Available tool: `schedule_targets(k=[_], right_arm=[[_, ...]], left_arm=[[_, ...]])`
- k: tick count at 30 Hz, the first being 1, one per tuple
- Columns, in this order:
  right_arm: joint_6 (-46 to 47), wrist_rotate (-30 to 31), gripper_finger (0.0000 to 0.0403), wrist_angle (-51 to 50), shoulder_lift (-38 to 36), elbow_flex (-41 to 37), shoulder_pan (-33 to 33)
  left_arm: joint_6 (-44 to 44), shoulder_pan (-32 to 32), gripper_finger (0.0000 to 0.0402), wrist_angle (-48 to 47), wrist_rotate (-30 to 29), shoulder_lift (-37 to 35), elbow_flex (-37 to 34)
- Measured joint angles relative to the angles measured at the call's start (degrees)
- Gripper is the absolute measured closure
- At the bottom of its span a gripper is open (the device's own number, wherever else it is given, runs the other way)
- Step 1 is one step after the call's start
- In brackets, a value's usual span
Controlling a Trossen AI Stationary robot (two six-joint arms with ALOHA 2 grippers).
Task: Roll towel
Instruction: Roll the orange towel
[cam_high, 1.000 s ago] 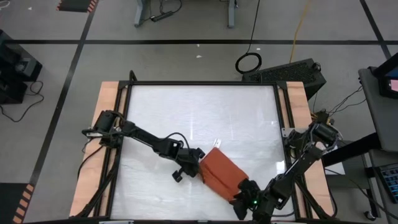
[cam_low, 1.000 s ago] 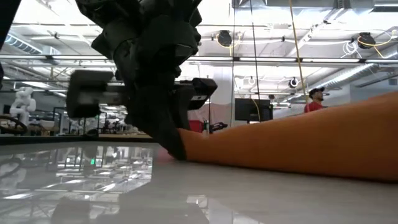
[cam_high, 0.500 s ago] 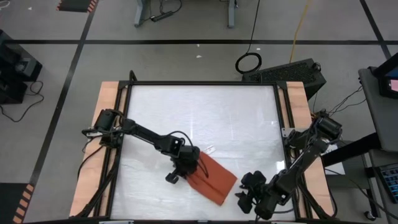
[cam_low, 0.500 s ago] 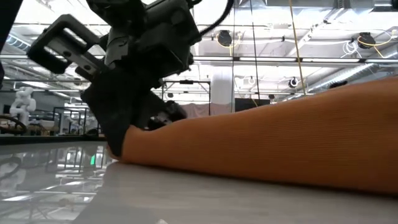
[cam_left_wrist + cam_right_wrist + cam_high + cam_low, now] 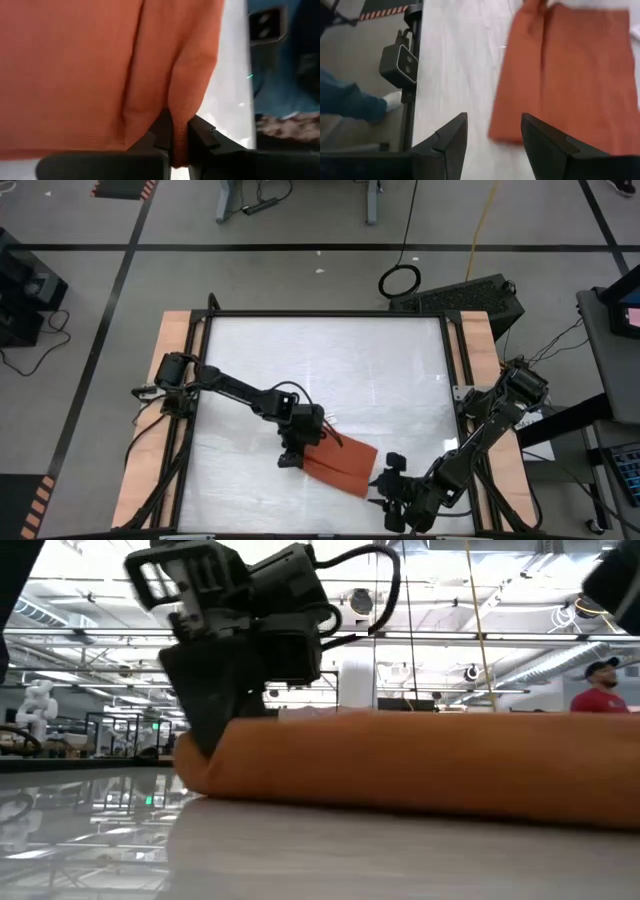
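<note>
A: High view, from the left: where's the towel (image 5: 338,465)?

B: Folded on the tabletop (image 5: 320,370) near its front edge, between the two arms. Its long axis slants from the left hand (image 5: 297,448) down toward the right hand (image 5: 388,485).

A: Which hand has it?

B: The left one. Its wrist view shows the fingers (image 5: 162,131) pinching a fold of cloth. The right hand sits just off the far corner, fingers (image 5: 451,135) spread, holding nothing.

A: So the roll?

B: I'd judge it runs from the pinched end along that slant.
</note>
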Motion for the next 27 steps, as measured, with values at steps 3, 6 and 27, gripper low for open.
schedule_targets(k=[3, 6, 27], right_arm=[[-6.11, 0.07, 0.0219, 0.93, 0.28, 0.00, -0.07], [-9.44, 0.64, 0.0204, 1.02, 1.55, 0.00, -0.12], [0.05, 1.14, 0.0166, -0.98, 12.27, 0.06, 0.54]], left_arm=[[-4.91, 1.07, 0.0377, 4.81, 3.52, 0.84, 0.02], [-9.97, 1.71, 0.0377, 9.17, 7.99, 3.18, 0.02], [-15.19, 6.11, 0.0368, 10.96, 17.89, 8.31, 1.27]])
